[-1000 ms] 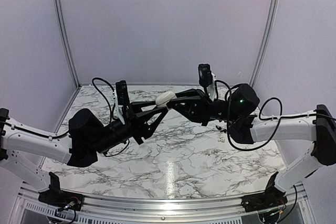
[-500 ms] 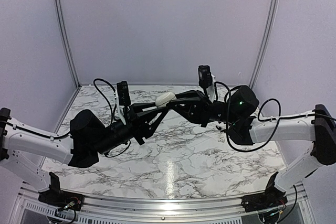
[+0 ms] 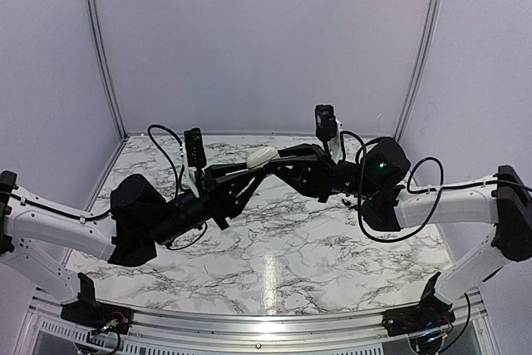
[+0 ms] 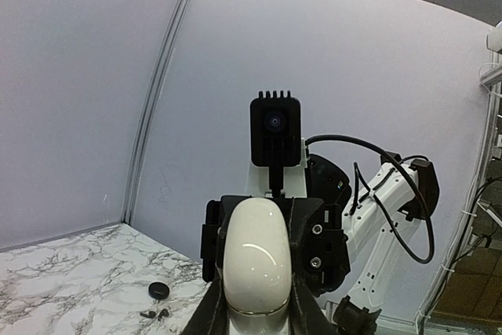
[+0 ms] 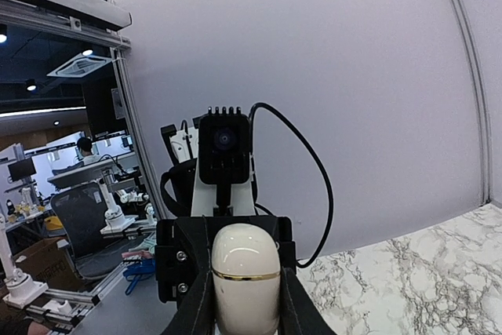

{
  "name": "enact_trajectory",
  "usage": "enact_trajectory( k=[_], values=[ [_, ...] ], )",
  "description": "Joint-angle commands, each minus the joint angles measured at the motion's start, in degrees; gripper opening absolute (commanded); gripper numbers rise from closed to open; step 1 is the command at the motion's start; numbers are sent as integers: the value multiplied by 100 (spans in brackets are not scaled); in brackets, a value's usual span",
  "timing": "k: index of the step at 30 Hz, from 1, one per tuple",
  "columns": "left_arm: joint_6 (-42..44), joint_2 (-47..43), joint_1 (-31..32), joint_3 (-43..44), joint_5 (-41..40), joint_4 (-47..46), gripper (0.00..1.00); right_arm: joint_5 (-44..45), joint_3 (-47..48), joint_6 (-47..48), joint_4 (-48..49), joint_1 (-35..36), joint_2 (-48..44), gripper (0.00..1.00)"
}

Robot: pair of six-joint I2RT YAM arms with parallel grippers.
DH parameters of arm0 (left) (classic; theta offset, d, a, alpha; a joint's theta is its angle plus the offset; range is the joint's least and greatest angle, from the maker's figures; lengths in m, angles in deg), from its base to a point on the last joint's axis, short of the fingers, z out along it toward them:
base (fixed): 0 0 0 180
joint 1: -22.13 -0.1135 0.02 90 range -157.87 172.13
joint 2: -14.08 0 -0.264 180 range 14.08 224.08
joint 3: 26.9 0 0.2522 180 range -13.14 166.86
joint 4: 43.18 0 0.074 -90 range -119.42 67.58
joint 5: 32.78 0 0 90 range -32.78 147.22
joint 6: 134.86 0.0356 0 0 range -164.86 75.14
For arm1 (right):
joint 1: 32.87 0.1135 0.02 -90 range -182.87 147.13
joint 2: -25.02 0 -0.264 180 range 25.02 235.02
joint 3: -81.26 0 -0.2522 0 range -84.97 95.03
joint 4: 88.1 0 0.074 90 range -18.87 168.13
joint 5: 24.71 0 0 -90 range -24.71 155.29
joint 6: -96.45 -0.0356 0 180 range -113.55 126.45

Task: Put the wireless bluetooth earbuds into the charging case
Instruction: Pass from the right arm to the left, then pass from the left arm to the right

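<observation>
Item held: the cream-white rounded plastic charging case (image 3: pixel 263 156) is raised above the white grey-veined marble table (image 3: pixel 274 247), toward 12 o'clock of the tabletop in the overhead view. Its lid is closed along a thin gilt seam.

Left gripper (image 3: pixel 253 167): comes in from 8 o'clock, jaws narrow and clamped on the charging case, one finger on each flank.

Right gripper (image 3: pixel 278 160): comes in from 3 o'clock, jaws likewise narrow and gripping the same charging case from the opposite end.

In the left wrist view a small black round puck (image 4: pixel 159 290) lies on the marble table at 8 o'clock of the case. Two tiny black earbuds (image 4: pixel 154 314) lie close together just at 6 o'clock of the puck, well apart from the case.
</observation>
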Motion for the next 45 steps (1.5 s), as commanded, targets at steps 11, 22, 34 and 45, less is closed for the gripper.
enact_trajectory(
  k=[11, 22, 34, 45],
  values=[
    [499, -866, -168, -178, 645, 1246, 8, -298, 253, 1415, -2771, -306, -932, 64],
    [804, -1547, -377, 182, 1687, 3732, 8, -469, 1121, 3569, -6904, -109, -1263, 66],
    [1072, -1177, -404, 657, 2271, 4675, 6, -728, 1616, 3774, -7762, 172, -910, 58],
    [1116, -965, -455, 827, 2428, 4831, 4, -750, 1735, 3903, -8041, 259, -851, 37]
  ],
)
